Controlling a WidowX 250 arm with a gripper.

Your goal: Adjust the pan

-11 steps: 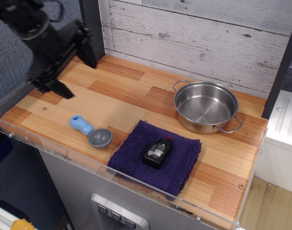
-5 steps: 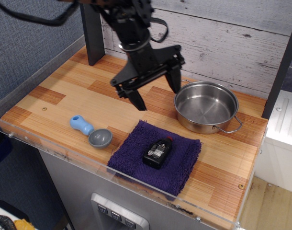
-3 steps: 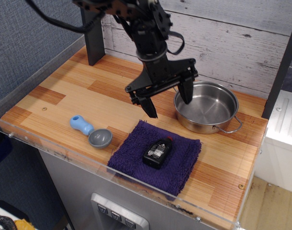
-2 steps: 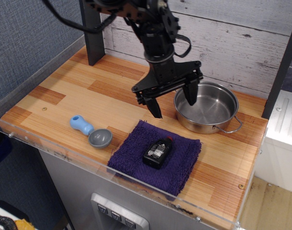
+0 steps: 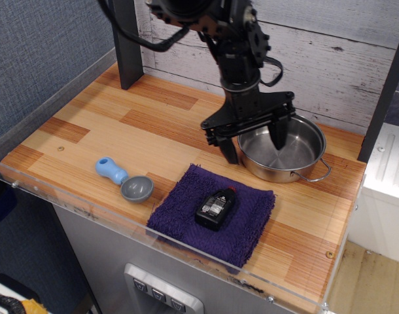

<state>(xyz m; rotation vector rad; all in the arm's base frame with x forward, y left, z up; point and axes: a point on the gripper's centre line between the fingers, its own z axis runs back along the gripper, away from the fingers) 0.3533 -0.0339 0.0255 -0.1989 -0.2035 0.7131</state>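
The pan (image 5: pixel 297 157) is a round shiny steel vessel with two wire loop handles, standing on the wooden counter at the back right. My gripper (image 5: pixel 254 143) is open and hangs over the pan's left rim. One finger (image 5: pixel 229 149) is outside the pan on its left. The other finger (image 5: pixel 278 134) points down into the bowl. The jaws hold nothing. The pan's far left handle is hidden behind the gripper.
A purple cloth (image 5: pixel 242 226) lies in front of the pan with a small black bottle (image 5: pixel 216 206) on it. A grey scoop with a blue handle (image 5: pixel 124 180) lies at the front left. A dark post (image 5: pixel 124 39) stands at the back left. A clear acrylic rim (image 5: pixel 186 245) edges the counter.
My gripper has moved from the far left across the counter to the right and down, and now straddles the pan's left rim. It stays open. The pan has not moved.
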